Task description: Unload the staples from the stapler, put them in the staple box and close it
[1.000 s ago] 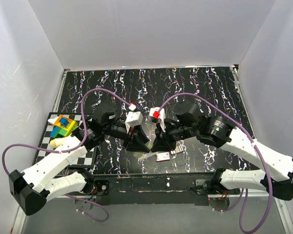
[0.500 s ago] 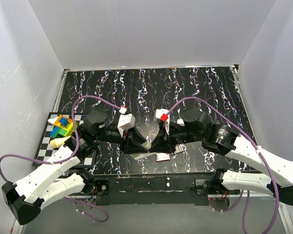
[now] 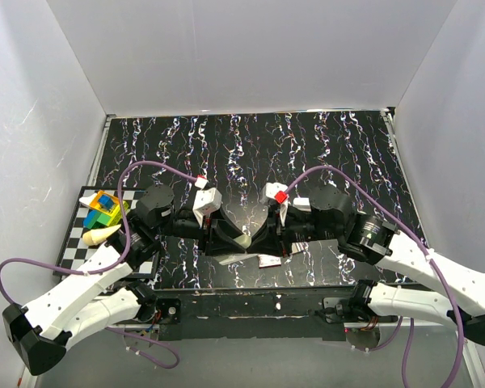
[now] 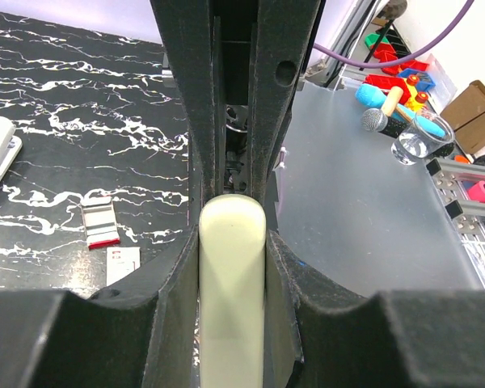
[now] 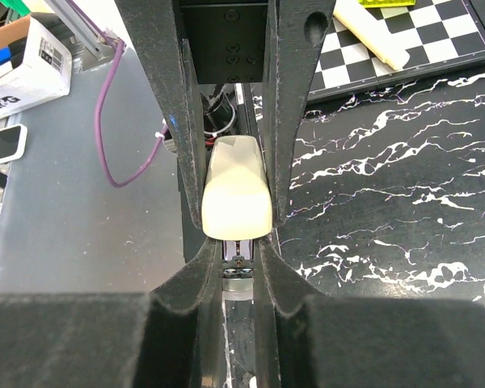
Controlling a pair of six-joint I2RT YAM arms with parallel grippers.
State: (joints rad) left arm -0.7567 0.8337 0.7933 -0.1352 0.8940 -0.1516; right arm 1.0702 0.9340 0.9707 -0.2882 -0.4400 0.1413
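Stapler [image 3: 243,240] at centre of tabletop [image 3: 331,145], near front edge, held end to end between both arms. One braces while other works the magazine, I'd judge. Left pincer [image 4: 232,242] clamped on cream top. Right pincer [image 5: 236,246] closed on what looks like metal part under nose, though view is tight. Shell is smooth, rounded, glossy plastic. Tabletop is black with white veins. Small silver-red piece [image 4: 101,225] lies flat nearby.

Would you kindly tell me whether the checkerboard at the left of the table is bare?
No, the checkerboard carries colourful blocks and a cream piece in the top view.
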